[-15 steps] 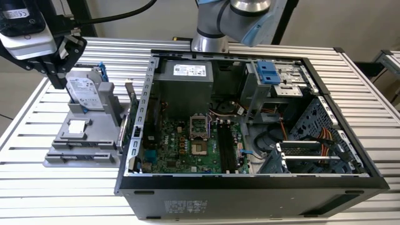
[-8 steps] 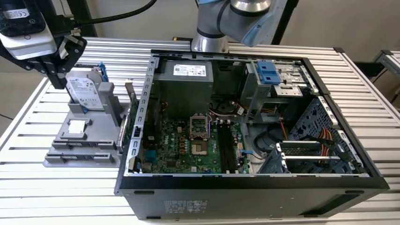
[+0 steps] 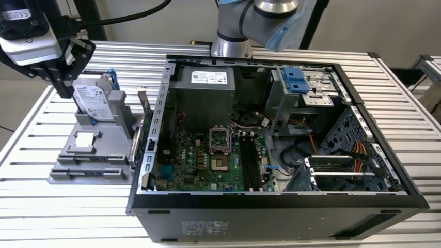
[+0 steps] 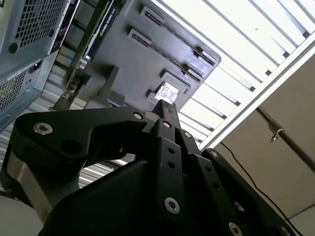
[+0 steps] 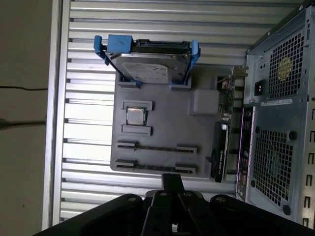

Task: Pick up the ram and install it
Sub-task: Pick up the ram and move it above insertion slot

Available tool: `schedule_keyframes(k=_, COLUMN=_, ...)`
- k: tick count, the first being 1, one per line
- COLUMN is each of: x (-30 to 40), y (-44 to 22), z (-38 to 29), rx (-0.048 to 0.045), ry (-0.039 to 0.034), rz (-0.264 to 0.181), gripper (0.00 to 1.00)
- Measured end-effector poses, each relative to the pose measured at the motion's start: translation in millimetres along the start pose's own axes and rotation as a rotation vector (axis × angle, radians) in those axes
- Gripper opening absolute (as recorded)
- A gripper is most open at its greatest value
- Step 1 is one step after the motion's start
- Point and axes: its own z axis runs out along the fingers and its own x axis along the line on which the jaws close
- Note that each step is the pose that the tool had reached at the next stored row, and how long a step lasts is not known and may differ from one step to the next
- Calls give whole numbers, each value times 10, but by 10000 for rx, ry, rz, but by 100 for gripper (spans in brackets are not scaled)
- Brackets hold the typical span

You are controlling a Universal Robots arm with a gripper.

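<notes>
While the arm hangs over the grey holder (image 5: 162,123) on the slatted worktop (image 3: 69,206), the fingers (image 5: 172,179) are pressed together with nothing between them, so I judge the pick-up step is only at the approach. The ram (image 5: 156,166) appears to be the thin dark stick standing on edge in the holder's long slot nearest the fingers. A similar slot lies just beside it, and I cannot tell the two apart. The hard drive (image 5: 147,71) stands at the holder's far end, and the open computer case (image 3: 276,217) sits just beside the holder. A grasp would call for the fingers to open and line up squarely across the stick's flat faces, between the slot's end clips.
</notes>
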Motion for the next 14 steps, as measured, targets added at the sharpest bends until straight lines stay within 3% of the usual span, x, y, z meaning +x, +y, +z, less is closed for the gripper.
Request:
schedule_keyframes(k=9, x=115, y=36, z=9, rx=222, ry=-201, rz=1, gripper=0)
schedule_keyframes(k=14, x=161, y=48, z=11, rx=227, ry=-216, rz=36, gripper=0)
